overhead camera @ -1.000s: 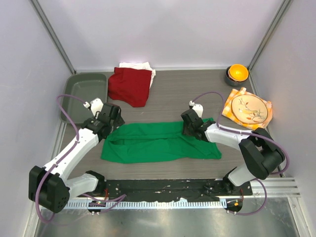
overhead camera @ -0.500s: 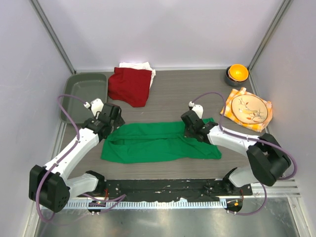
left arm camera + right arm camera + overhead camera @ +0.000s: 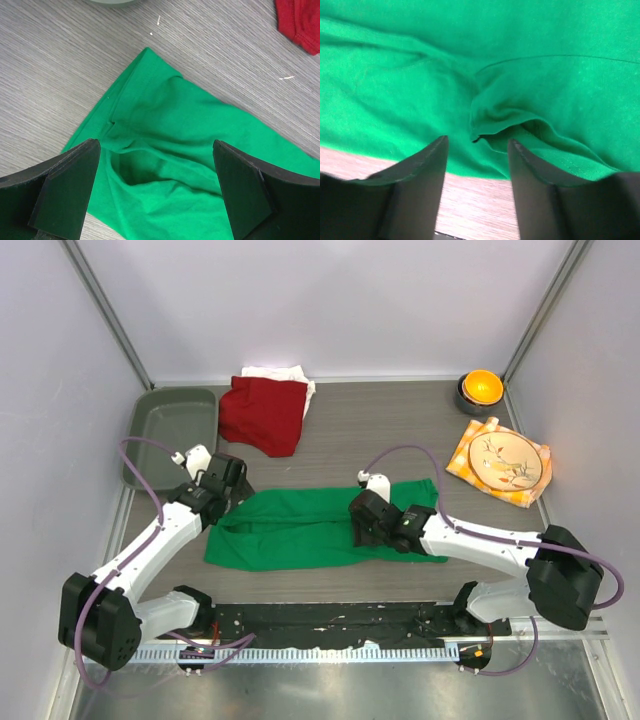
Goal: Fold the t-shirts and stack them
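Item 1. Green t-shirt: laid flat on the counter as a long band running left to right, near the arm bases. Its left end is rumpled, with a sleeve hem turned up and a shallow hollow in the cloth, as seen in the left wrist view.

Item 2. Dark red t-shirt: folded, placed at the far left of the counter, beside the grey tray and well apart from the green one.

Item 3. White t-shirt: lodged under the far edge of the dark red one; only a strip is shown.

Item 4. Left pincer: held fully apart above the green shirt's left end, nothing clamped.

Item 5. Right pincer: held partly apart over the green shirt's near hem, right of centre; a raised fold is seen just ahead of the tips, not gripped.

Item 6. Plate: set on a checked napkin at the right edge.

Item 7. Orange bowl: stood in the far right corner.
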You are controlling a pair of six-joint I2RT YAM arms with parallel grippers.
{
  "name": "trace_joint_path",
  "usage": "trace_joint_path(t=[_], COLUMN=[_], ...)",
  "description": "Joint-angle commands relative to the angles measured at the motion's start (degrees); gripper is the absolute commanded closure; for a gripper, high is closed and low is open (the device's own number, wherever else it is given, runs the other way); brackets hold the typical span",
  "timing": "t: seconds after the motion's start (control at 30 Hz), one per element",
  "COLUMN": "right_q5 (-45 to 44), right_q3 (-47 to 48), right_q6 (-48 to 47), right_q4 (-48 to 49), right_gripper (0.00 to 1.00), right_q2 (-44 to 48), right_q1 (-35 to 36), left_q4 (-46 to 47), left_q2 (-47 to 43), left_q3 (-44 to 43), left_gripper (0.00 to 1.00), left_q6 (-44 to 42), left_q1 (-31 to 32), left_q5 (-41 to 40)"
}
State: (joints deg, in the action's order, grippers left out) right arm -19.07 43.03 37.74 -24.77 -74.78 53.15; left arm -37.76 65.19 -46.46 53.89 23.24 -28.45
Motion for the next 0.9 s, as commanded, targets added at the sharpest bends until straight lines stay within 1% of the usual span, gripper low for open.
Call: trace_joint_path(t=[0.0, 0.03, 0.07, 0.1, 0.13, 0.17, 0.27, 0.33, 0.47, 0.6, 0.77, 0.87], right_q5=[-2.71, -6.38, -8.07, -9.74, -13.41, -14.84, -17.75, -18.54, -16.8, -15.74, -12.4, -10.99], right_q3=[1.97, 2.58, 2.85, 3.03, 3.29, 3.47, 4.35, 4.0, 2.68, 0.93, -1.53, -3.47], right_q6=[1.99, 2.34, 2.43, 2.43, 2.43, 2.17, 1.55, 0.76, -0.38, -0.73, 0.14, 1.72], right_q4=[-3.26, -3.78, -3.79, -3.62, -3.27, -3.18, -3.09, -1.07, 2.97, 5.43, 4.91, 2.81], right_gripper=[0.34, 0.26, 0.1, 0.05, 0.04, 0.03, 0.02, 0.02, 0.02, 0.02, 0.03, 0.03], right_q2=[1.39, 3.22, 4.02, 4.9, 5.43, 5.18, 2.19, 0.53, -4.39, -6.95, -4.85, -1.52], right_q1=[2.05, 2.22, 2.05, 2.14, 2.05, 1.79, -0.49, -1.55, -5.32, -7.53, -7.53, -6.13], left_q4=[2.16, 2.16, 2.16, 2.16, 2.08, 1.99, 1.9, 1.72, 1.46, 1.28, 1.2, 1.63], left_q2=[-1.2, -1.29, -1.29, -1.2, -1.29, -1.38, -1.38, -1.29, -1.38, -1.47, -1.99, -2.34], left_q3=[0.14, 0.05, -0.04, -0.12, -0.21, -0.39, -0.65, -0.83, -1.0, -0.83, -0.21, 0.31], left_gripper=[0.0, 0.0, 0.0, 0.0, 0.0, 0.0, 0.0, 0.0, 0.0, 0.0, 0.0, 0.0], left_q6=[0.61, 0.6, 0.52, 0.25, 0.17, 0.08, -0.1, -0.19, -0.45, -0.63, -0.98, -0.72], left_q1=[0.22, 0.22, 0.22, 0.22, 0.22, 0.22, 0.22, 0.22, 0.22, 0.22, 0.22, 0.22], left_q5=[-0.29, -0.29, -0.29, -0.38, -0.38, -0.38, -0.56, -0.64, -0.99, -1.17, -1.79, -1.7])
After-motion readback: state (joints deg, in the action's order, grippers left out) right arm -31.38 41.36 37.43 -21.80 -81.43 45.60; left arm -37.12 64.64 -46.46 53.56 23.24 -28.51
